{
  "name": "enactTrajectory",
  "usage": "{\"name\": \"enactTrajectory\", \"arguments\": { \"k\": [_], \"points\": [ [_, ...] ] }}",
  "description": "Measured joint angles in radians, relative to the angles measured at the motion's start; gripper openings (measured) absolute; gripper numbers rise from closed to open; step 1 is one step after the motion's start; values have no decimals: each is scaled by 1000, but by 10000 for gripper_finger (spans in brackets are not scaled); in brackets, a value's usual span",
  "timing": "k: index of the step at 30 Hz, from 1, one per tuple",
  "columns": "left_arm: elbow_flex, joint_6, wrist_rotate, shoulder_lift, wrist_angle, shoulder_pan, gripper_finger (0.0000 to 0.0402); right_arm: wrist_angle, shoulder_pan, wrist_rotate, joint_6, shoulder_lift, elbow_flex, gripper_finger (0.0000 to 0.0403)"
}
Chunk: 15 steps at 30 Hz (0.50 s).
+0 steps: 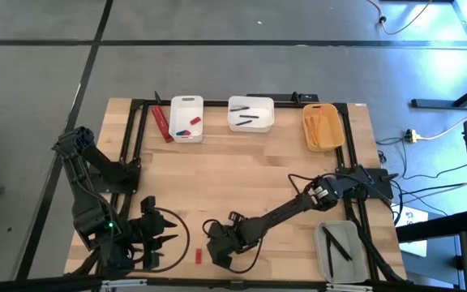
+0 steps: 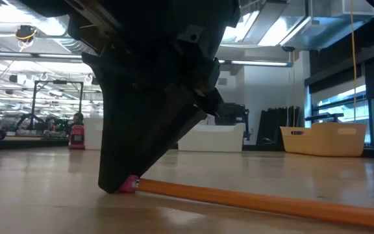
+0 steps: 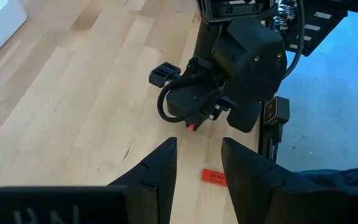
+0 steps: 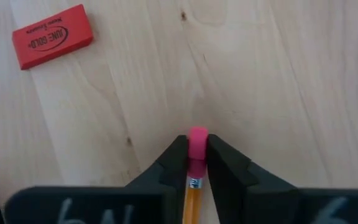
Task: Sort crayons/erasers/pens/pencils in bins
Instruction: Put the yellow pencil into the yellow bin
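- Left gripper [image 1: 162,243] is sitting at the table's near-left edge, fingers parted with nothing between them; the left wrist view is showing both fingers [image 3: 160,168] apart over bare wood.
- Red eraser [image 1: 196,256] is lying flat on the table between the two grippers; the right wrist view is showing its printed label [image 4: 53,35], unreadable from overhead.
- Right gripper [image 4: 197,163] is reaching down at near centre, fingers pinched on the pencil's pink eraser tip.
- The high view is hiding that pencil under the arm; the low view is showing the pencil [image 2: 252,198] lying along the tabletop, its pink end at the fingertips.
- Bins along the far edge: narrow white bin [image 1: 186,103] holding small red and blue pieces, wider white bin [image 1: 251,126] holding pens [image 1: 247,120], yellow-orange bin [image 1: 323,146] holding pencils.
- Grey bin [image 1: 323,264] is sitting at the near right with dark sticks inside.
- Red flat object [image 1: 162,124] is lying just left of the narrow white bin.
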Motion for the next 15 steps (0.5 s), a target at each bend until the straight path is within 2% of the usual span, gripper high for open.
{"name": "enactTrajectory", "arguments": {
  "k": [5,15],
  "points": [
    [0,0,0,0,0,0,119,-8,-8,-38,-2,-4,0,33],
    [0,0,0,0,0,0,119,-29,-43,-94,-41,-36,-5,40]
  ]
}}
